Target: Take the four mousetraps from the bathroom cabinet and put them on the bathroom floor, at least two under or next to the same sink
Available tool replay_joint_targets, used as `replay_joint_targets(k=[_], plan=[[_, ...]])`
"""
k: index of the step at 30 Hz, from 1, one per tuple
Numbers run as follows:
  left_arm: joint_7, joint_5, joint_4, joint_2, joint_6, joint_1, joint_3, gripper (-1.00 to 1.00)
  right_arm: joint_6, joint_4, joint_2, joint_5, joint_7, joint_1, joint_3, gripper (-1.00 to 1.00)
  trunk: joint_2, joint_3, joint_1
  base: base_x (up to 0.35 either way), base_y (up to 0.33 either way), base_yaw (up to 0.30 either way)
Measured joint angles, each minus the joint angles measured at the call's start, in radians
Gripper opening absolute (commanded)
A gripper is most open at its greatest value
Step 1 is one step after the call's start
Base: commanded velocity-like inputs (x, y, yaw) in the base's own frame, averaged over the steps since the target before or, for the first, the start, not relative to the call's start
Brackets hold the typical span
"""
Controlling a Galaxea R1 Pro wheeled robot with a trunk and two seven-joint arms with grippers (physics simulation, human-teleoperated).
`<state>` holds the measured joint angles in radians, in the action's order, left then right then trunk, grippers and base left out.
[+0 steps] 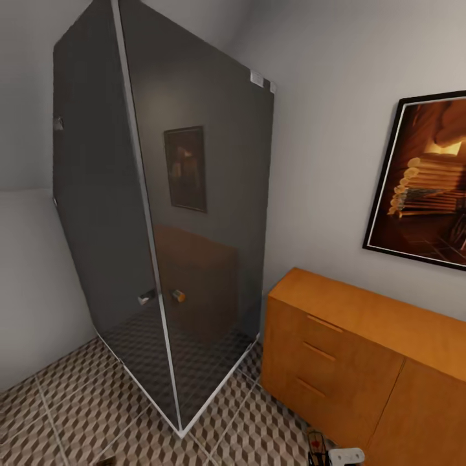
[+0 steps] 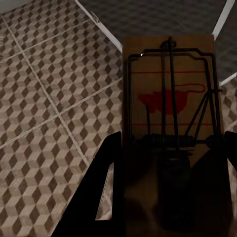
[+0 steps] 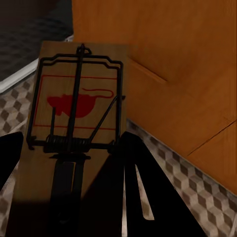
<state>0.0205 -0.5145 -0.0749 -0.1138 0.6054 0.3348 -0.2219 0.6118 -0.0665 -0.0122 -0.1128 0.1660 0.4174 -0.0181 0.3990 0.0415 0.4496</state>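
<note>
Left pincer [image 2: 170, 195]: clenched on a mousetrap [image 2: 170, 98]; my dark fingers [image 2: 106, 187] sit tight against both long edges of the board, no gap showing
Left trap: flat wooden board with black wire bar and coil spring, held out over the floor [image 2: 44, 108], its far end above the shower's pale sill
Right pincer [image 3: 71, 190]: grasping a second trap [image 3: 74, 103], fingers [image 3: 131, 192] pressed to its sides near the spring end
Right trap: same make, held just in front of the cabinet [image 3: 173, 59], above the floor strip at its foot
Writing: none I can read; each board carries a red rodent shape inside a thin red outline
Head view, low edge: a trap with a red spot [image 1: 315, 443] beside a pale gripper part, close to the cabinet's base
Cabinet [image 1: 362, 362]: orange-brown, against the right wall, three drawer fronts with slim handles, all closed
Floor [image 1: 65, 408]: cube-pattern tiles, pale grout
Shower [image 1: 162, 213]: dark glass cubicle in the corner, left of the cabinet
Picture [image 1: 427, 181]: black-framed, on the wall above the cabinet
</note>
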Motion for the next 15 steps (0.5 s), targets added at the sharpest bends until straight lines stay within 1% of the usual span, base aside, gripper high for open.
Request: replay_joint_targets(k=[5,15], plan=[[0.000,0.000,0.000,-0.001,0.001,0.000,0.000,-1.00,0.000,0.000,0.000,0.000,-0.001,0.000,0.000,-1.00,0.000,0.000,0.000,-0.003,0.027,0.246],[0.000,-0.001,0.000,0.003,0.001,-0.002,0.000,-1.00,0.000,0.000,0.000,0.001,0.002,0.000,0.000,-1.00,0.000,0.000,0.000,0.000,0.002,0.290]])
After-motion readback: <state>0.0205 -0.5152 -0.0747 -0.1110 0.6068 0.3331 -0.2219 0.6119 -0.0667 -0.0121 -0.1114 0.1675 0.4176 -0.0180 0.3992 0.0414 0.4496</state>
